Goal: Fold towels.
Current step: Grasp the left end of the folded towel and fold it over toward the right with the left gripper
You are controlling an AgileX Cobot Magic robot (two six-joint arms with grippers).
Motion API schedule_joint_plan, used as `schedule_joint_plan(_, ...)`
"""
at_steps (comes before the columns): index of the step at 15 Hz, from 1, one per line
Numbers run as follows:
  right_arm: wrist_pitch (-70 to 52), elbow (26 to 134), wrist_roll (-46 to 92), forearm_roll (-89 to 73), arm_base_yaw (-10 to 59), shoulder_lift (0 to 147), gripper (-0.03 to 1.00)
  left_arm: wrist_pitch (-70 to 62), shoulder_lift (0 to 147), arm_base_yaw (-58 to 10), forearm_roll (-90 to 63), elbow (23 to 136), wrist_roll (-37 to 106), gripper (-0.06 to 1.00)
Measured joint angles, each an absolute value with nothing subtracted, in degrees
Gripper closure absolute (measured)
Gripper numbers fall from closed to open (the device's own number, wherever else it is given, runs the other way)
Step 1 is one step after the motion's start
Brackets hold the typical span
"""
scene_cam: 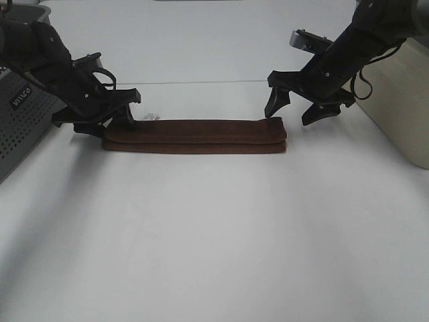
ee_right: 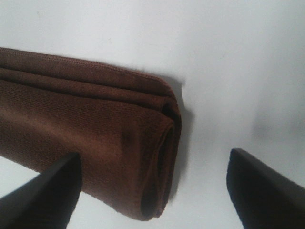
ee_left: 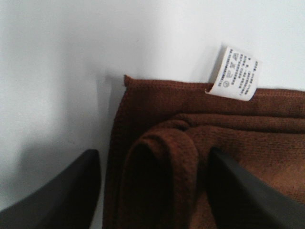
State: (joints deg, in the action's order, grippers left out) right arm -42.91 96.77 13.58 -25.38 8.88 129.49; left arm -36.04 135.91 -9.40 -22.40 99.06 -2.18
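The dark reddish-brown towel (scene_cam: pixel 194 136) lies on the white table, folded into a long narrow strip running left to right. Its small white tag (scene_cam: pixel 151 115) sticks out at the left end and shows clearly in the left wrist view (ee_left: pixel 234 73). My left gripper (scene_cam: pixel 108 124) is open and low over the towel's left end (ee_left: pixel 157 157), with its fingers on either side of the rolled fold. My right gripper (scene_cam: pixel 295 109) is open and hovers just above the towel's right end (ee_right: pixel 95 138), holding nothing.
A grey perforated bin (scene_cam: pixel 20 121) stands at the left edge behind my left arm. A cream-coloured container (scene_cam: pixel 402 100) stands at the right, close behind my right arm. The white table (scene_cam: pixel 214 235) stretches in front of the towel.
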Motion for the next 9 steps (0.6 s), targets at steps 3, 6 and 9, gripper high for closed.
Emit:
schedule_joint_plan(3,-42.91,96.77,13.58,-25.38,8.88,129.49,0.18,-36.04,136.08,-9.40,-23.09,99.06,-2.18,0.81)
schedule_joint_plan(6,-43.77,96.77,13.58,-25.32,8.88,129.49,0.18,-38.62,134.87,-9.28,-19.65,99.75,-2.81,0.89)
schedule_joint_plan(9,-45.61,96.77,13.58,-25.61,8.88,129.49,0.18,-51.74,129.83,-8.65,-6.82,108.63,-9.51,0.89)
